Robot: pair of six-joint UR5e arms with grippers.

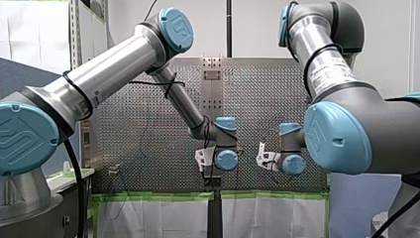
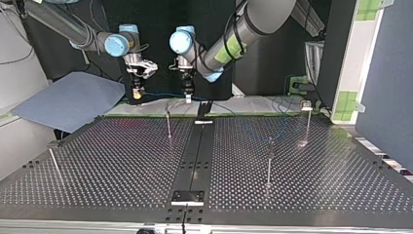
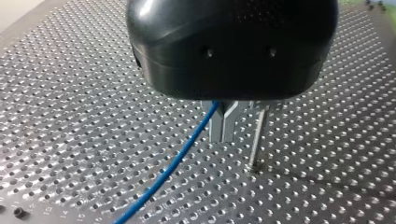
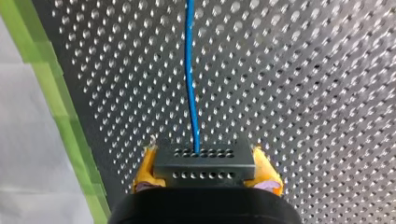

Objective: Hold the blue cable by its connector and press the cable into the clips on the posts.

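Slippage is the risk: my left gripper (image 3: 223, 126), its metal fingers (image 3: 217, 130) pinched shut on the blue cable (image 3: 173, 165) just beside a post (image 3: 258, 140), could lose the strand if the arms pull apart. My right gripper (image 4: 204, 164) clamps the black connector (image 4: 204, 156) between yellow pads (image 4: 145, 170). The cable, thin and straight, spans both grippers at the far edge of the perforated table (image 2: 122, 161) in the top view.

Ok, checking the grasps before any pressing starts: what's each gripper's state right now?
Left gripper: shut on the blue cable.
Right gripper: shut on the black connector.
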